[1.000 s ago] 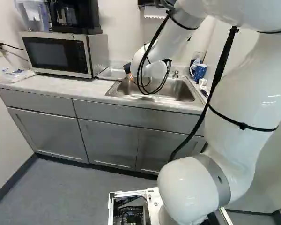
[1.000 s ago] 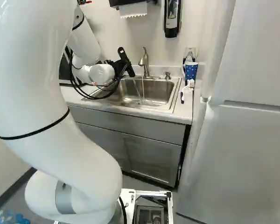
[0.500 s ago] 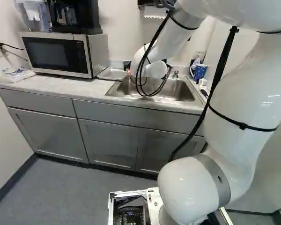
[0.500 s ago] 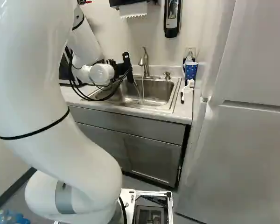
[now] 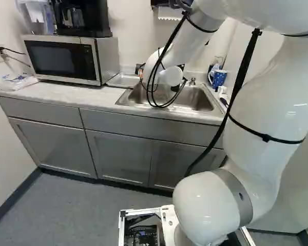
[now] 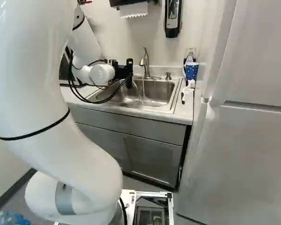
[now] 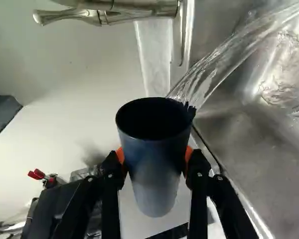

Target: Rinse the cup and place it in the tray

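Note:
In the right base view my gripper (image 6: 126, 74) hangs over the left part of the sink (image 6: 165, 107), beside the faucet (image 6: 145, 59). A dark blue, tapering cup (image 7: 157, 159) fills the space between the gripper's fingertips (image 7: 154, 157) in the wrist view, its orange pads pressed to both sides. The cup's dark mouth faces the wrist camera. Running water (image 7: 209, 74) meets or passes close by its rim, where dark droplets or splashes show. A shallow metal tray (image 5: 121, 82) lies between microwave and sink; its inside is mostly hidden.
A microwave (image 5: 61, 59) carries a coffee maker (image 5: 81, 19). Right of the sink stand a blue dotted mug (image 6: 191, 71) and a white-headed brush (image 6: 188, 87). A soap dispenser (image 6: 172, 18) hangs above, and a tall pale door panel (image 6: 239, 140) closes the right side.
The gripper has turned at the wrist and dropped slightly beside the faucet, its black parts now more upright in the right base view. The base has not moved.

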Available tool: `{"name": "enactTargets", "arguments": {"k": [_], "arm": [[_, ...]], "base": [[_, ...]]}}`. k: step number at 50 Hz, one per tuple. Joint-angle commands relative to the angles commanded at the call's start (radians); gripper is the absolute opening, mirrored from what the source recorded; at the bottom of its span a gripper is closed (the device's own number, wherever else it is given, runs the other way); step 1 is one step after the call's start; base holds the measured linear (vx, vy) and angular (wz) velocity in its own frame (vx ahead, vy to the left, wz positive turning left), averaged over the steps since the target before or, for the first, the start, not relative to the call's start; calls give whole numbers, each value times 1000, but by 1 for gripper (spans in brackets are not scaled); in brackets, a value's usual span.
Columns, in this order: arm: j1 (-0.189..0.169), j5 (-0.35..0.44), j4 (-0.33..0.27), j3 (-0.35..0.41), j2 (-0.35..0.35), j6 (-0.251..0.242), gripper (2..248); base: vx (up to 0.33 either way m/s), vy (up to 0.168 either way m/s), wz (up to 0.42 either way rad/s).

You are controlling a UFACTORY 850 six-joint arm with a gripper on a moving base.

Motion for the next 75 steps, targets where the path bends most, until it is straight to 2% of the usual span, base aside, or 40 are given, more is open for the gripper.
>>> {"name": "enactTargets", "arguments": {"k": [8,75], "arm": [[0,0,0,0,0,84,125],[0,0,0,0,0,84,125]], "base": [[0,0,0],[0,0,0]]}}
